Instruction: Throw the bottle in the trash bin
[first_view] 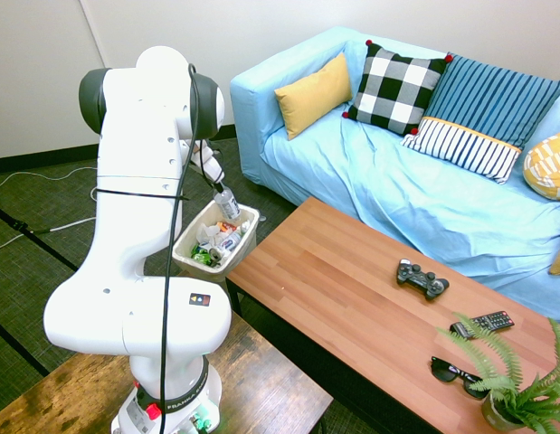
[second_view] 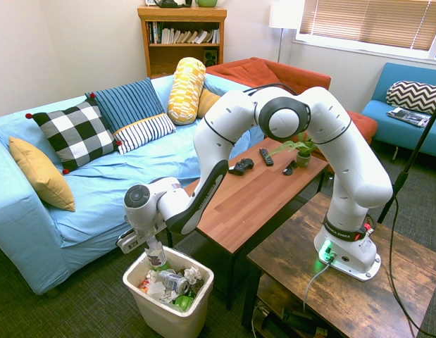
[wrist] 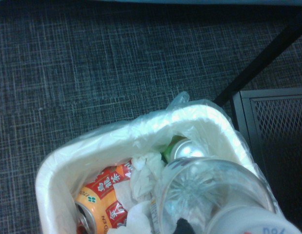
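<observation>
Bottle point(second_view: 156, 254) hangs straight below the tool point(second_view: 148, 243), which is clamped shut around its upper part, base pointing down into the trash bin point(second_view: 136, 290). Its lower end sits inside the bin's rim, just above the crumpled tissues and cans point(second_view: 175, 283) piled beneath the tool. To the right of the tool stands the wooden desk point(second_view: 260, 190), well apart from the bottle.

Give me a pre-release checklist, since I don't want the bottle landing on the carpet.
1. Bottle held by the gripper: ok, fingers shut on it.
2. Bottle over the trash bin opening: ok in both exterior views.
3. Bottle's lower end at or below rim level: ok, it looks to dip inside.
4. Room inside: cannot tell; cans and paper already fill much of it.
5. Clearance from the wooden table: ok.
</observation>
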`<state>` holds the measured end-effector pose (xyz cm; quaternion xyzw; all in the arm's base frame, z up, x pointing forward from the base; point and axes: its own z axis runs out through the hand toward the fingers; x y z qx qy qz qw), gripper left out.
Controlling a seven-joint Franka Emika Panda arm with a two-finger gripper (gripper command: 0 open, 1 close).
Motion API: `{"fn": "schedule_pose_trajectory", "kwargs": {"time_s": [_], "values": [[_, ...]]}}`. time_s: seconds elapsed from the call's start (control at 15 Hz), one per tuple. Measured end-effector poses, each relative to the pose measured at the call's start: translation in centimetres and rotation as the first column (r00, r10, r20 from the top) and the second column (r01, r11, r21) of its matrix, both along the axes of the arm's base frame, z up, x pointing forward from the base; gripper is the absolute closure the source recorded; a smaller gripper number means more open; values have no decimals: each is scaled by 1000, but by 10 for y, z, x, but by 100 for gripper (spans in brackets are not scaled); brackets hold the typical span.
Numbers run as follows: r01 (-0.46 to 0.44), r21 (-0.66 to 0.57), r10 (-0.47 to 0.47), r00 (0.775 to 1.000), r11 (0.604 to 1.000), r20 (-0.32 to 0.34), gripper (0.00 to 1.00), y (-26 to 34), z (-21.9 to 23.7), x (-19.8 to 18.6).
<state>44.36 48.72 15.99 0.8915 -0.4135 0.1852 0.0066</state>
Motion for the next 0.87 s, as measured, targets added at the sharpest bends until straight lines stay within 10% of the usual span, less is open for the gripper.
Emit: {"fn": "schedule_pose_trajectory", "kwargs": {"time_s": [0.87], "values": [[51,11,-51,998,999,26,0,-12,-9,19]]}}
